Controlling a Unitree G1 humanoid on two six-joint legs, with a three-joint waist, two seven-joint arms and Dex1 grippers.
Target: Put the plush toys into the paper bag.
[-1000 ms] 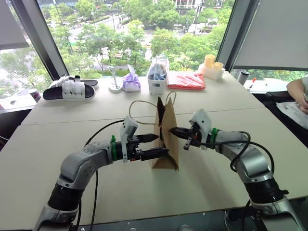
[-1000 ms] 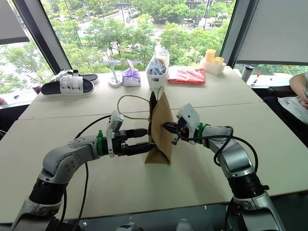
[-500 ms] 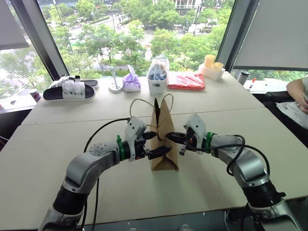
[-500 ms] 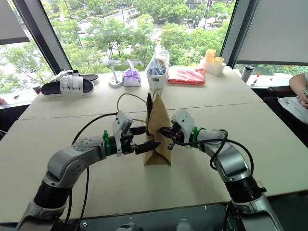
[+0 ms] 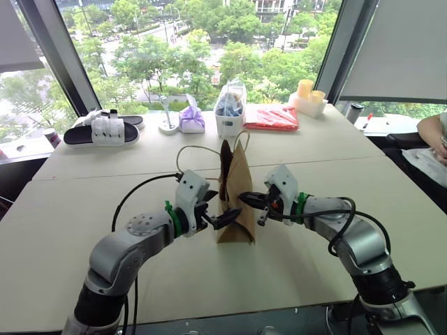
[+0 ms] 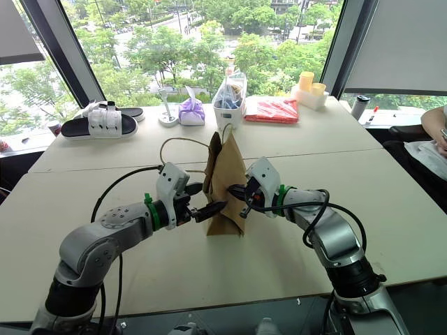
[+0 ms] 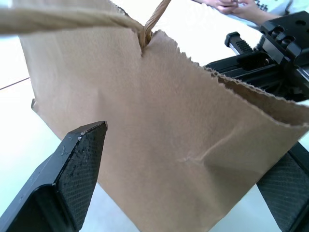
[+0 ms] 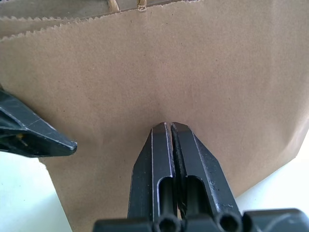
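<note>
The brown paper bag [image 5: 235, 202] stands upright at the table's middle, and its cord handle [image 5: 190, 152] loops out to the left. My left gripper [image 5: 219, 209] is open. Its two fingers [image 7: 79, 166] straddle the bag's left side with paper between them but do not close on it. My right gripper [image 5: 245, 198] is shut. Its fingertips [image 8: 170, 126] rest against the bag's right face, with no paper visibly pinched. The plush toys are out of view.
Along the far table edge lie black-and-white slippers [image 5: 101, 130], a purple tied pouch [image 5: 191, 118], a clear bag of blue items [image 5: 229, 105], a red packet [image 5: 271, 117] and yellow cups [image 5: 307, 94]. A person [image 5: 433, 139] sits at the right edge.
My left wrist has turned, so the open fingers now angle in toward the bag's side. The bag and its handle loop have shifted slightly left. The right gripper has moved slightly left.
</note>
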